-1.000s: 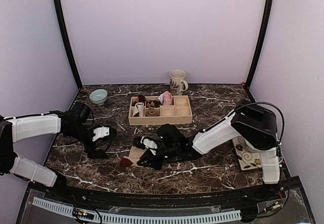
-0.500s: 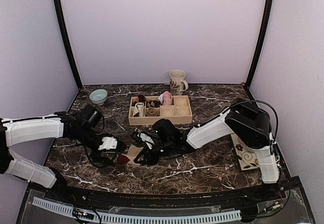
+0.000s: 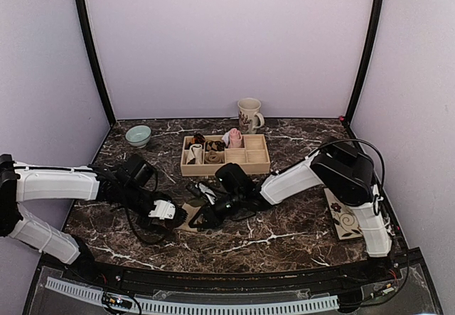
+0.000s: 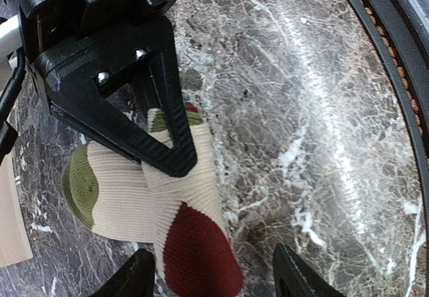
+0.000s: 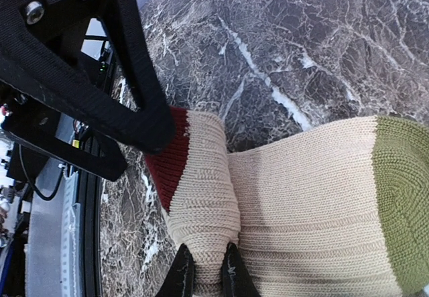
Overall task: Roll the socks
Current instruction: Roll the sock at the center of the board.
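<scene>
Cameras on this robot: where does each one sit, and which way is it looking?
Top: fixed above and behind, looking down on the table; left arm and right arm show, meeting at the socks.
Left wrist: on the left arm, looking down past the open left claw at the socks; only its fingertips show.
Right wrist: on the right arm, looking along the right claw, shut on the socks; only its fingertips show.
Shared: both wrist views see the socks and the other arm's claw.

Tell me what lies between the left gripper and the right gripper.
The socks: cream ribbed fabric runs from the shut right gripper to a dark-red end lying between the fingers of the open left gripper. The left wrist view shows it.
</scene>
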